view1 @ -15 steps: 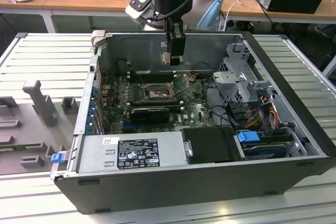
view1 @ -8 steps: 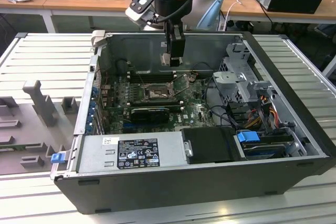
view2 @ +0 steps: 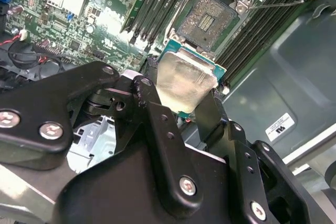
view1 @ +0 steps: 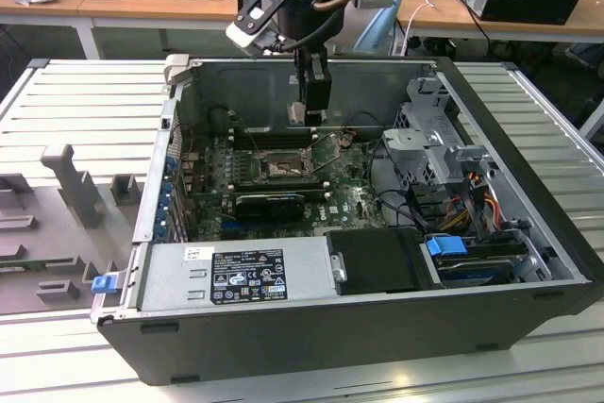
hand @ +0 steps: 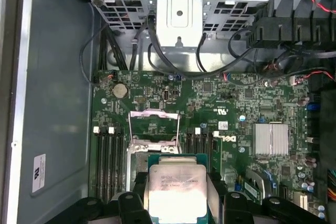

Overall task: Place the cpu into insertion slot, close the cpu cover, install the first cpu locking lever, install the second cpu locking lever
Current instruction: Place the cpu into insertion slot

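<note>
Cpu (view2: 186, 80) in claw (view1: 314, 109), near insertion slot (view2: 207, 19)

I have an open drop from above onto the small square dark insertion slot (view2: 207, 18), with its contact field uncovered. Long black memory slots (view2: 157, 1) flank it closely, so sideways room is tight. The thin silvery cpu cover (hand: 154, 115) stands swung open at one edge, and a thin wire locking lever (view2: 278, 4) juts across the memory slots. In the exterior view a long black memory module (view1: 269, 205) lies just beside the socket. A grey metal drive cage (view1: 425, 143) and a cable bundle (view1: 472, 200) crowd the exterior view's right. The case's grey back wall (view1: 255, 92) stands close behind my gripper (view1: 311, 110), which is clamped on the pale square cpu (view2: 184, 77).
</note>
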### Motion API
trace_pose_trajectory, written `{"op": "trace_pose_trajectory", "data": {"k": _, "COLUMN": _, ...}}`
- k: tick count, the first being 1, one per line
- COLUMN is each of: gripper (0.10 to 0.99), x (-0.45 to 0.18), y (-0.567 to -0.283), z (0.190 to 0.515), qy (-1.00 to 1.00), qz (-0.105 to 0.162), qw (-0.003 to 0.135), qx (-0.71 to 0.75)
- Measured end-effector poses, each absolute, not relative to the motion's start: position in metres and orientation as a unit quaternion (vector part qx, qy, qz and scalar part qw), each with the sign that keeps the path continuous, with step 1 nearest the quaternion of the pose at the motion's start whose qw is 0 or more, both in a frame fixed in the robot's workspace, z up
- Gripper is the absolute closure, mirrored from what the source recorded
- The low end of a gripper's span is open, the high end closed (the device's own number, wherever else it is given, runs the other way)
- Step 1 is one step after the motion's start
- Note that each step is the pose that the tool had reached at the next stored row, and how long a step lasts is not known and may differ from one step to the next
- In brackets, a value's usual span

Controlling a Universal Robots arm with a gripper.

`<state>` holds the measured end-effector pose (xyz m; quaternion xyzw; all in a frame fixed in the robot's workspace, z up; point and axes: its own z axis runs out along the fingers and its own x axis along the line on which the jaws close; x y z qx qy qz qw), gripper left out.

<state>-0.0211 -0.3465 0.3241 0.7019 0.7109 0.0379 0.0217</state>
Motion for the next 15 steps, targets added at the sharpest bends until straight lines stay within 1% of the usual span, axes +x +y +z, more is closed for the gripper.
{"op": "trace_pose_trajectory", "data": {"k": 3, "gripper": 0.557, "x": -0.021, "y": -0.347, "z": 0.319, "qy": 0.711, "qz": 0.038, "qw": 0.021, "qx": 0.702}}
{"op": "trace_pose_trajectory", "data": {"k": 7, "gripper": 0.557, "x": -0.021, "y": -0.347, "z": 0.314, "qy": 0.711, "qz": 0.039, "qw": 0.016, "qx": 0.702}}
{"op": "trace_pose_trajectory", "data": {"k": 15, "gripper": 0.557, "x": -0.021, "y": -0.347, "z": 0.307, "qy": 0.711, "qz": 0.039, "qw": 0.016, "qx": 0.702}}
